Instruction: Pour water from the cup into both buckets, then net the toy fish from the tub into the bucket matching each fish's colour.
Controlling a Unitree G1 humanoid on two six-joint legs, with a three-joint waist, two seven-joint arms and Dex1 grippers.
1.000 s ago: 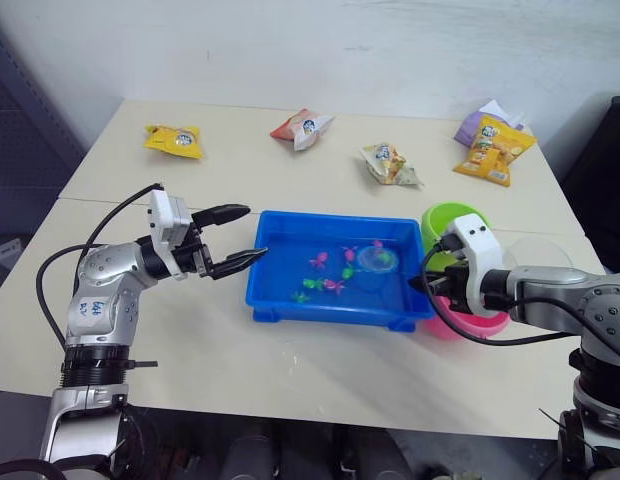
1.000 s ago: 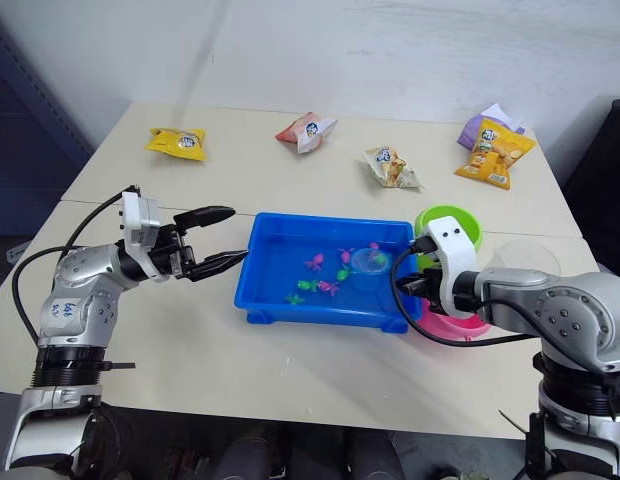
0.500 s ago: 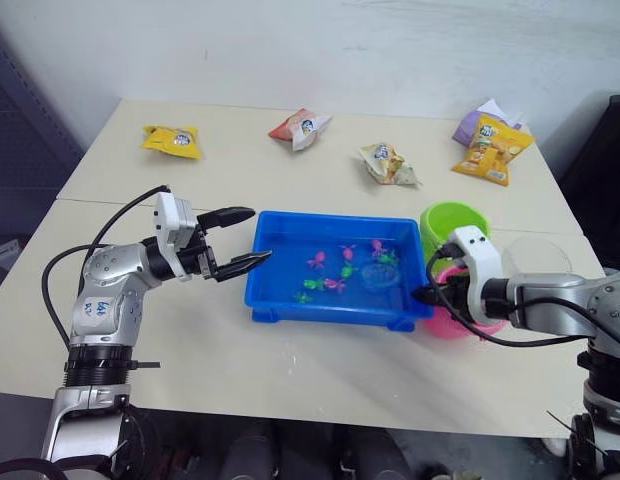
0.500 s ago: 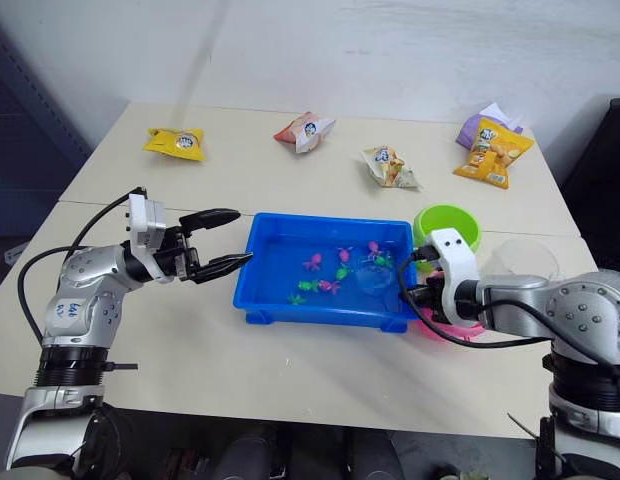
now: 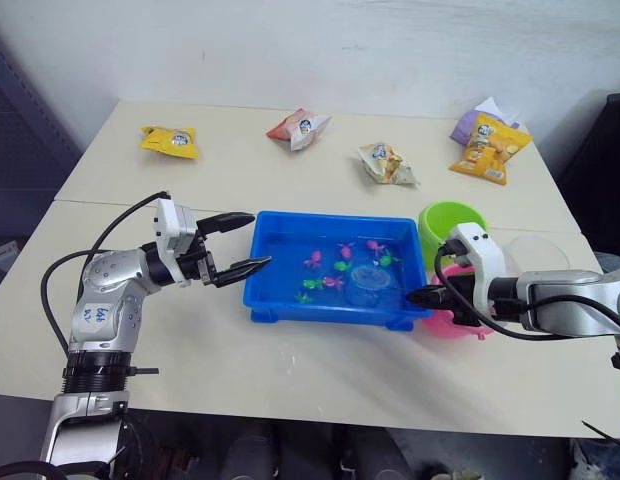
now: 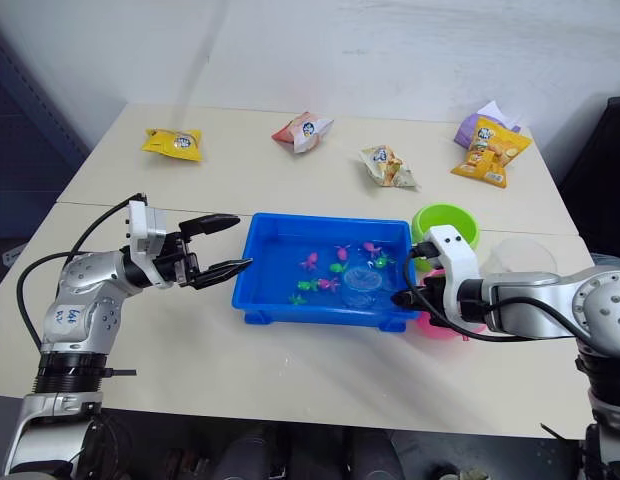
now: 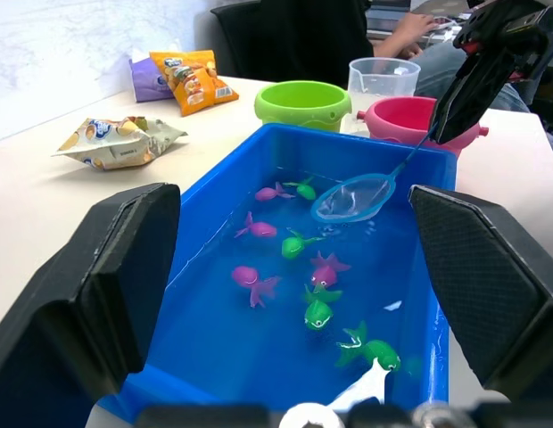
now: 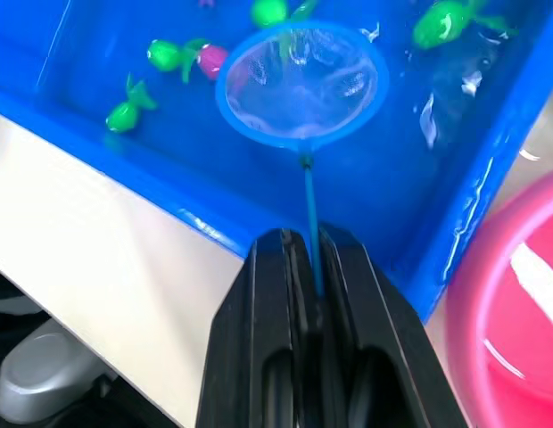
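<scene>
holding net [image 8: 300,86] over tub [image 5: 280,300], right gripper [image 8: 303,267] clamped.

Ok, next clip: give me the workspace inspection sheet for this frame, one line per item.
Surface: pale table, seam running across it.
Job's things: blue tub of water with pink and green toy fish; net hoop in the tub; green bucket and pink bucket beside the tub; clear cup to the right of them.
Clutter: five snack packets along the far edge, among them a yellow packet.
Grippers: left gripper open, empty, at the tub's left end; right gripper shut on the net handle.
Cables: black cables looped along both arms.
Surroundings: white wall; a person's hand beyond the table.
</scene>
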